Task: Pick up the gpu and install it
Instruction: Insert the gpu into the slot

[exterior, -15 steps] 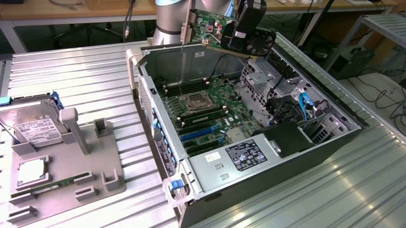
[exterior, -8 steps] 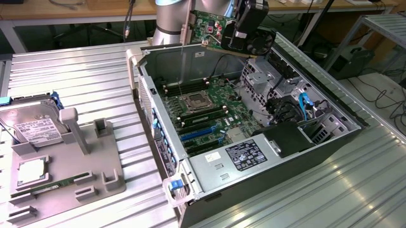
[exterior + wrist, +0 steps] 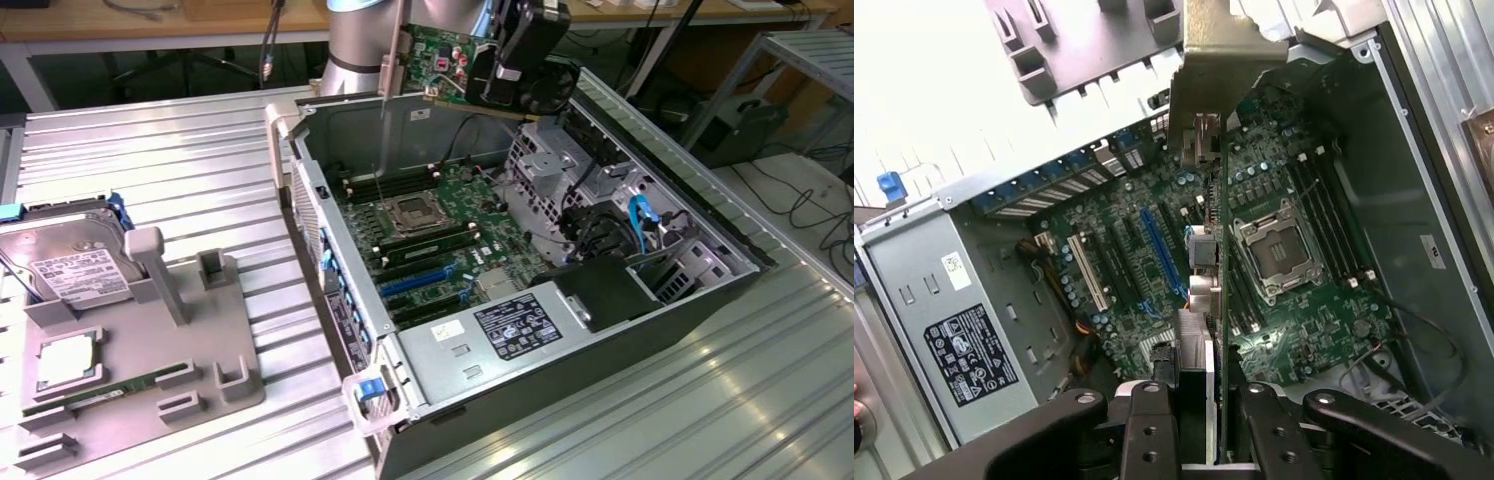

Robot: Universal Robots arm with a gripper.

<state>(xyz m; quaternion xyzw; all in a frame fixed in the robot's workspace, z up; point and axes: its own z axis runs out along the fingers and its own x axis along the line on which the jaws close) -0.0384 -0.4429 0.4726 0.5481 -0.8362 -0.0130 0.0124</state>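
The gripper (image 3: 491, 80) holds the gpu (image 3: 447, 55) in the air, above the far end of the open computer case (image 3: 601, 390). In the wrist view the two black fingers (image 3: 1149, 430) are clamped on the card, one on each face, and the green board runs away from them edge-on. The card stands upright, with its gold contact edge turned down toward the case and its silver bracket (image 3: 1219, 60) at the end near the case's rear wall. I judge that it is held like this so that the contact edge stays free to meet a slot and the bracket lines up with the rear openings. The card touches nothing below it. The motherboard (image 3: 427, 220) lies flat inside the case, and its long blue slot (image 3: 1162, 250) is empty.

The case lies on its side on a ribbed metal worktop (image 3: 160, 150). Toward the worktop's edge at the exterior view's left there is a grey holder (image 3: 200, 340), which carries a hard drive (image 3: 74, 262) and a narrow memory stick (image 3: 114, 390). Probably it keeps each part in a known place.

Behind the worktop are wooden desks (image 3: 80, 20), and cables (image 3: 801, 200) lie on the floor.
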